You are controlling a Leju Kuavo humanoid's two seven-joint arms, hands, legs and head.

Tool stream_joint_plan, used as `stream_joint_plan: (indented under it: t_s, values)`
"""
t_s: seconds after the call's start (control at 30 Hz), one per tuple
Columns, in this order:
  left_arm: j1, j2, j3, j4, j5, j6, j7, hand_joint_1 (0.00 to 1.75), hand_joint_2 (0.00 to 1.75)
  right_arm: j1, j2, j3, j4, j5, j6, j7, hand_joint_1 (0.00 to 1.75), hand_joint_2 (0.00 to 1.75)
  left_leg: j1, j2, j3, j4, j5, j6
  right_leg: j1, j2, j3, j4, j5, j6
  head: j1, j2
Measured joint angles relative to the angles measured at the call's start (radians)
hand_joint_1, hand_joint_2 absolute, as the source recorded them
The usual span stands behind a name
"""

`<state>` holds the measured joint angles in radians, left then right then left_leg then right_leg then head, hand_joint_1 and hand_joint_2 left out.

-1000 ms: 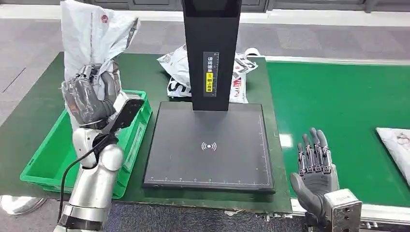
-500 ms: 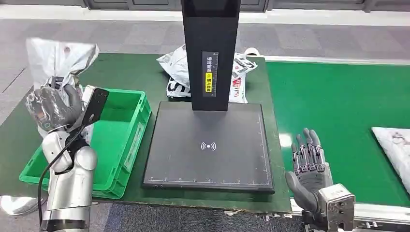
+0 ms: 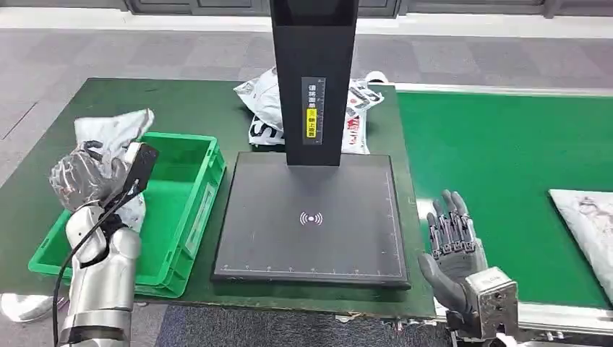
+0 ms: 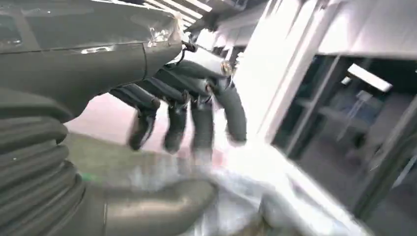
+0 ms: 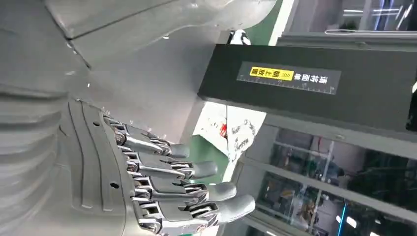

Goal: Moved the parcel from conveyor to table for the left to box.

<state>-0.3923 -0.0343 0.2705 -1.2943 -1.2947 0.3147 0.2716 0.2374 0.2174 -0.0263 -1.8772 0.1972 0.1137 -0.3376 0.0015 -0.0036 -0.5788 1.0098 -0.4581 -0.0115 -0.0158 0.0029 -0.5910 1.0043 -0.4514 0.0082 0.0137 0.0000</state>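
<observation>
Crinkled plastic parcel (image 3: 110, 134) in left robot hand (image 3: 85, 176).

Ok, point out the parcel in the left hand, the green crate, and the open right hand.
parcel (image 3: 108, 130): head view, crumpled upper part above the fingers.
green crate (image 3: 206, 189): head view, right side wall.
right hand (image 3: 453, 242): head view, middle of the hand.

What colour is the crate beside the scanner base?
Bright green crate, clearest in the head view.
</observation>
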Motion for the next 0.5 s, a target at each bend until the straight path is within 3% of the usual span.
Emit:
stream_joint_plan:
  t_s: [0.3,0.5]
  values:
    - [0.006,0.002,0.027,0.069,-0.014,-0.054,-0.002,0.00,0.00,-0.036,0.000,0.000,0.027,0.001,0.018,0.009,0.00,1.75,0.000,0.000,0.000,0.000,0.000,0.000,0.000,0.000,0.001,0.000,0.000,0.000,0.000,0.000]
    - [0.012,0.000,0.025,0.064,0.245,-0.121,-0.166,0.00,0.00,-0.048,-0.006,0.000,0.047,-0.003,0.014,0.012,0.00,1.75,0.000,-0.001,0.000,0.000,0.000,0.000,0.000,0.000,0.000,0.000,0.000,0.000,0.000,0.000]
